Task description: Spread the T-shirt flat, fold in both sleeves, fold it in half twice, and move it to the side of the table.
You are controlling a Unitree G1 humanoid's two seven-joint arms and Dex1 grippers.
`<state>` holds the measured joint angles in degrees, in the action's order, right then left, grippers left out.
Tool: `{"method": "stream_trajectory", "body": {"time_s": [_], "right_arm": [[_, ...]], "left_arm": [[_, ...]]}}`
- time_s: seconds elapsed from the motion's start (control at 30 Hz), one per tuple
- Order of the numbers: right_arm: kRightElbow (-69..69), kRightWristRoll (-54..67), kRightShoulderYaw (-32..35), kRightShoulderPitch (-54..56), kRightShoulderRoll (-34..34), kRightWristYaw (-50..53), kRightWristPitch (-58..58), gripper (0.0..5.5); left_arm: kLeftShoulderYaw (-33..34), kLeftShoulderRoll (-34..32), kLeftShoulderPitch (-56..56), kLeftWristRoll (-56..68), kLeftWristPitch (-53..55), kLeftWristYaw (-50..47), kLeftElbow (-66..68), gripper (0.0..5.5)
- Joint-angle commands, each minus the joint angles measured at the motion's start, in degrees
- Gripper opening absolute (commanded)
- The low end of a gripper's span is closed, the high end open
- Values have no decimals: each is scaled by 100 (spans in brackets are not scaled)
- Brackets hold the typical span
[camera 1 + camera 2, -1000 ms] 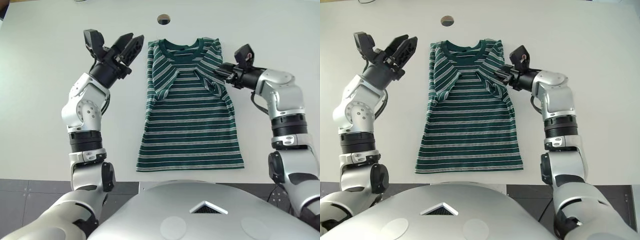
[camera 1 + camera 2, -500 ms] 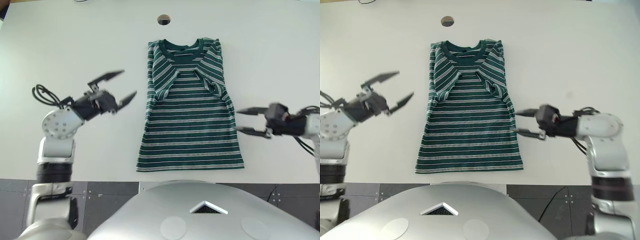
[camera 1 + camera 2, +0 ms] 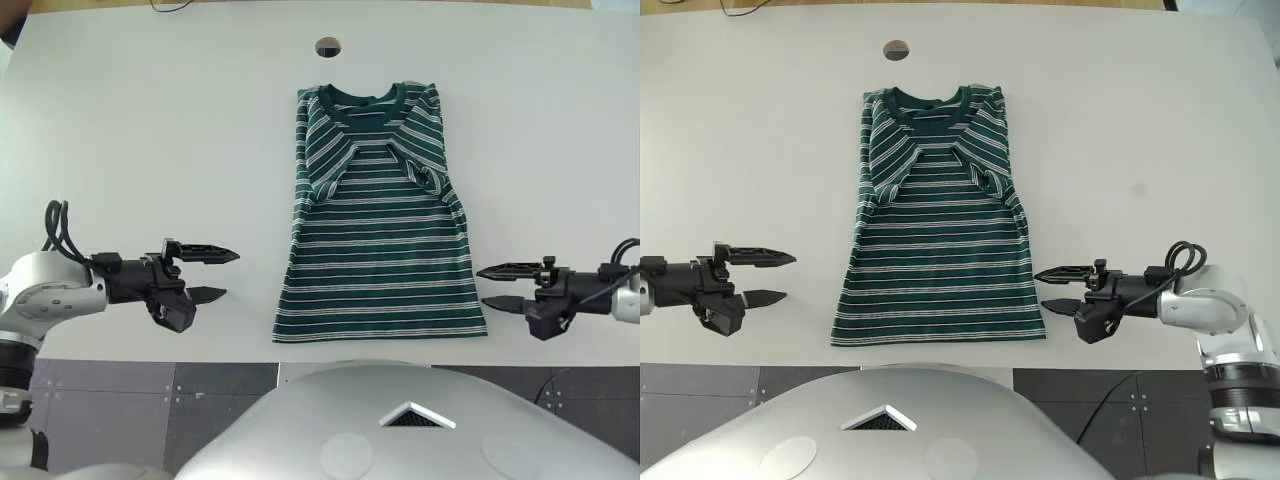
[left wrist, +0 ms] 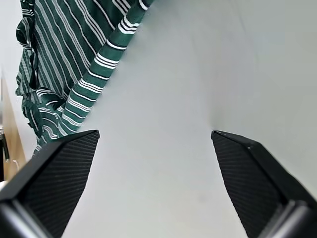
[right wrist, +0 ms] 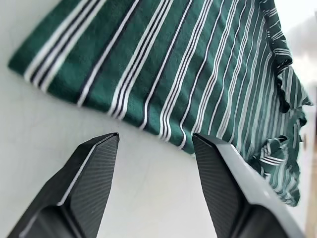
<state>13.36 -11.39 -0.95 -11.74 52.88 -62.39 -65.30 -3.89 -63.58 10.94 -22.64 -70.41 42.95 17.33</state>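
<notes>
A green T-shirt with white stripes (image 3: 380, 220) lies flat on the white table (image 3: 150, 150), collar at the far end, both sleeves folded in over the chest. My left gripper (image 3: 222, 273) hovers open near the table's front edge, a short way left of the shirt's bottom hem corner. My right gripper (image 3: 486, 286) is open too, its fingertips just right of the hem's right corner. In the right wrist view the shirt's side edge lies beyond the two open fingers (image 5: 89, 188). The left wrist view has the shirt's edge (image 4: 94, 74) farther off.
A small round hole (image 3: 327, 46) sits in the table beyond the collar. Bare table stretches to both sides of the shirt. The table's front edge (image 3: 200, 361) runs just below the hem, with dark floor tiles under it.
Both arms dropped from beside the shirt's shoulders to the front of the table. The right gripper let go of the right sleeve. Both now flank the hem corners.
</notes>
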Motion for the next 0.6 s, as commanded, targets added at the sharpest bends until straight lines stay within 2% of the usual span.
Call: {"method": "stream_trajectory", "body": {"time_s": [0.03,0.17,0.33,0.6], "right_arm": [[494,-620,-342,-167,461,166,-173,275],[296,-463,-655,-399,1046,227,-18,275],[-443,423,-1110,-935,1542,90,823,275],[-840,561,-1439,-942,1543,248,1087,275]], "left_arm": [[-468,120,344,-644,197,-25,110,423],[-772,147,550,-436,471,-60,-61,423],[-1130,167,703,-134,727,-45,-401,423],[-1615,298,718,-268,933,-54,-448,423]]}}
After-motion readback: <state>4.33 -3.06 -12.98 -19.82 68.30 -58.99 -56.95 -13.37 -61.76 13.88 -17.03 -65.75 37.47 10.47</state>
